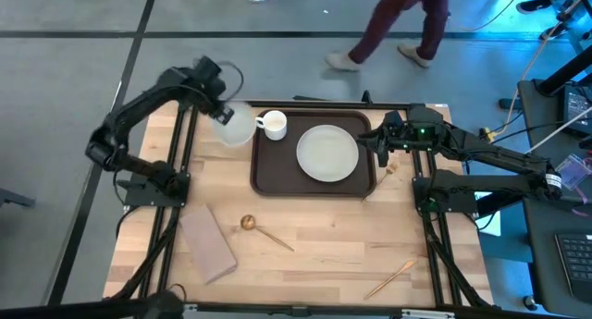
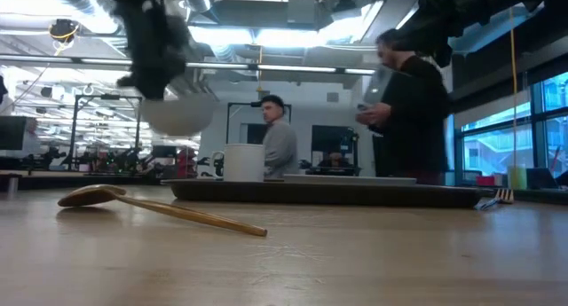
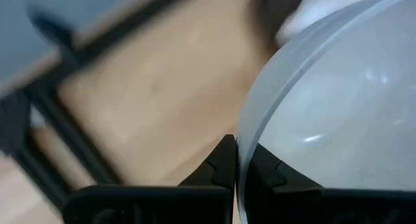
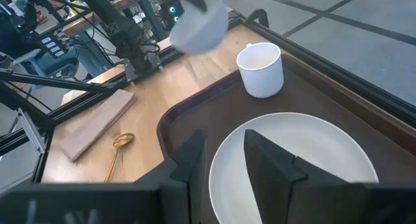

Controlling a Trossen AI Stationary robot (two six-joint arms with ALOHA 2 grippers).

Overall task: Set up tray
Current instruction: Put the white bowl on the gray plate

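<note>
The dark brown tray (image 1: 264,176) lies at the table's far middle. On it rest a white plate (image 1: 327,153) and a white cup (image 1: 272,125). My left gripper (image 1: 222,114) is shut on a white bowl (image 1: 235,127), held in the air just left of the tray's far left corner; the low view shows the bowl (image 2: 177,113) well above the table. My right gripper (image 1: 381,145) is open at the tray's right rim. In the right wrist view its fingers (image 4: 224,165) stand over the plate's (image 4: 292,152) left edge. My left gripper (image 3: 239,169) pinches the bowl's rim (image 3: 242,143), one finger inside the bowl and one outside. The bowl (image 3: 338,107) is lifted clear of the table and hangs beside and below the fingers.
A tan-pink napkin (image 1: 208,243) lies near the table's left front. A gold spoon (image 1: 252,224) lies in front of the tray and a gold fork (image 1: 393,277) toward the right front. People walk and stand beyond the table's far edge.
</note>
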